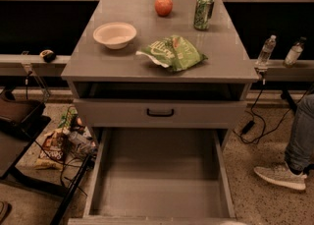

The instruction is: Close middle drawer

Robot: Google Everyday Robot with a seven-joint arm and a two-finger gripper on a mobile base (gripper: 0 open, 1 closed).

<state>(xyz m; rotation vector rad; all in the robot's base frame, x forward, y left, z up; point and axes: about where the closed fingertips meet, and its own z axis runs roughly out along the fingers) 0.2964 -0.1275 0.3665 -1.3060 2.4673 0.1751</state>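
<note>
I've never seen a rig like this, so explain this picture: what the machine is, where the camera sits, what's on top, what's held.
The machine is a robot with a right arm ending in a two-finger gripper. The single camera looks down at the front of a grey cabinet; its mounting is not on record. The gripper is not in view, so nothing is seen held. On the cabinet's top lie a bowl, an apple, a green can and a green snack bag. Below is an upper drawer front with a black handle, and under it the middle drawer stands pulled out, empty inside. The robot's job is to push it shut. A person's shoe shows at right.
</note>
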